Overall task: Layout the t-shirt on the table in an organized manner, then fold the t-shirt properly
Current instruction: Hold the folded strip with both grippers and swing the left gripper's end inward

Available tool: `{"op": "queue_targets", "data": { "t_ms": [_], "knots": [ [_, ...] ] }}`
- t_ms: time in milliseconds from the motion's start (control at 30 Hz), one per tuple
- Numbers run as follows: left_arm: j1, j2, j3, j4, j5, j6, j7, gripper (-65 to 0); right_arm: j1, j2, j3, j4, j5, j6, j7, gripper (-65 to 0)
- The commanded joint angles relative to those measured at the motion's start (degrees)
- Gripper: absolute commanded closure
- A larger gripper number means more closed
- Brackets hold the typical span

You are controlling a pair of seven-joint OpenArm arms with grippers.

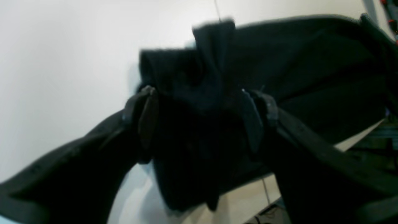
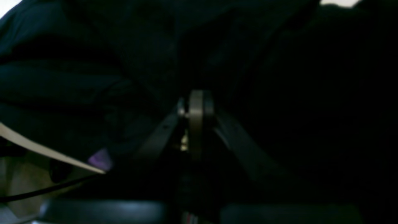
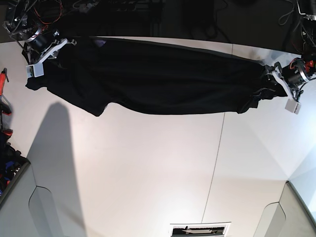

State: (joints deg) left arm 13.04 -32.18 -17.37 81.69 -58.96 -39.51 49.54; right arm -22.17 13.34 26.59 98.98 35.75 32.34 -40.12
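Note:
The black t-shirt [image 3: 158, 76] is pulled out into a long band along the far side of the white table [image 3: 148, 168], its lower edge sagging at the left. My left gripper [image 3: 269, 90] is open at its right end; in the left wrist view the gripper [image 1: 200, 121] has its fingers wide apart with the t-shirt [image 1: 311, 62] loose beyond them [image 1: 148, 119]. My right gripper [image 3: 60, 47] holds the shirt's left end; in the right wrist view the gripper [image 2: 196, 102] has its pads [image 2: 196, 124] pressed together with the t-shirt [image 2: 77, 77] around them. A purple patch [image 2: 99, 160] shows at the table edge.
The table's dark seam [image 3: 217, 148] runs from the shirt toward the near edge. Red-handled tools [image 3: 3, 94] lie at the left border. A white slotted plate [image 3: 200, 229] sits at the near edge. Cables and frame parts [image 3: 123, 15] lie beyond the far edge.

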Motion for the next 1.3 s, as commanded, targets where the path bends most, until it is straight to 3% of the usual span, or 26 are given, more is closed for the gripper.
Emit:
{"op": "queue_targets", "data": {
  "t_ms": [0,167,467,500,633,833,1067,1200,1267],
  "knots": [
    [-0.48,-0.57,-0.55,0.72,0.59,-0.49,-2.25,-43.9,0.46,0.79,0.33,0.87,1.22,0.24,0.94,0.0],
    [-0.46,2.1,-0.55,0.57,8.04,-0.49,-4.31,-43.9,0.9,0.81,0.33,0.87,1.31,0.24,0.44,0.0],
    [1.31,4.46,-0.55,0.59,5.09,-0.49,-0.48,-42.2,1.07,0.79,0.33,0.87,1.99,0.24,0.46,0.0],
    [1.51,4.9,-0.55,0.59,4.87,-0.49,-0.48,-37.3,1.09,0.81,0.33,0.87,2.23,0.24,0.46,0.0],
    [1.57,6.27,-0.55,0.59,5.01,-0.49,-2.12,0.0,1.57,0.79,0.33,0.87,2.43,0.24,0.46,0.0],
    [-0.9,6.4,-0.57,0.59,14.45,-0.49,-12.04,0.0,2.03,0.92,0.35,0.87,2.45,0.24,0.46,0.0],
    [-9.99,5.79,-0.55,0.59,26.4,0.7,-13.11,0.0,3.72,0.92,1.9,0.94,6.03,0.26,0.44,0.0],
    [-14.01,2.82,-0.55,0.59,31.26,4.37,-14.19,0.0,5.35,0.9,2.23,1.01,6.91,0.33,0.28,0.0],
    [-15.61,0.63,-0.55,0.7,31.56,4.55,-13.97,0.0,5.99,0.9,2.23,1.01,6.93,0.5,0.2,0.0]
  ]
}}
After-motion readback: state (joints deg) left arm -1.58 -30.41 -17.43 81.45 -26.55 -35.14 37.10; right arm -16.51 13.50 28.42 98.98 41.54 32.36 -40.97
